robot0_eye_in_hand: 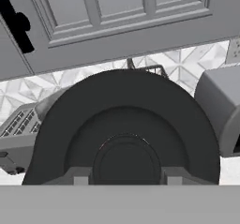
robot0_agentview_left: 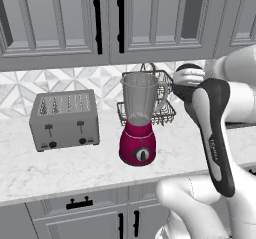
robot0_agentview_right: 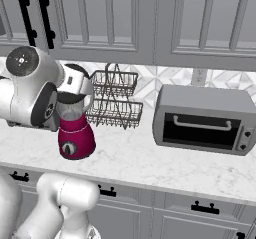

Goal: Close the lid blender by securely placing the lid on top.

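I saw the gripper grasping the lid beside the blender; I judged it must be centred over the jar mouth, kept level, then lowered.

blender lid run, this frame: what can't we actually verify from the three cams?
- Lid height over the blender jar mouth: hand view is too close on the disc; the arm covers it in the right base view.
- Gripper closure: its tips sit against the lid at the hand view's bottom edge.
- Toaster in hand view: partly behind the lid.
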